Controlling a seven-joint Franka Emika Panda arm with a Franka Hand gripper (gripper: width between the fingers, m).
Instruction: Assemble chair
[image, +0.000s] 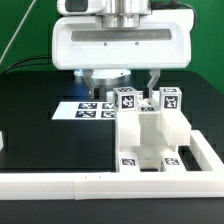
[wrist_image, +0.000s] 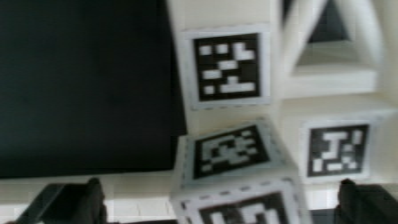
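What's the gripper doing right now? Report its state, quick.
Gripper: open, holding nothing, hovering above the chair.

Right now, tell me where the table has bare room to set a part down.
Bare black table lies on the exterior view's left, bordered by the rail in front and the marker board behind. The exterior view's right is crowded: the chair fills the rail's corner, with the open pincer just above it.

chair (wrist_image: 267, 110) blurred and cropped in the wrist view, marker board (image: 88, 108) partly hidden, by the chair
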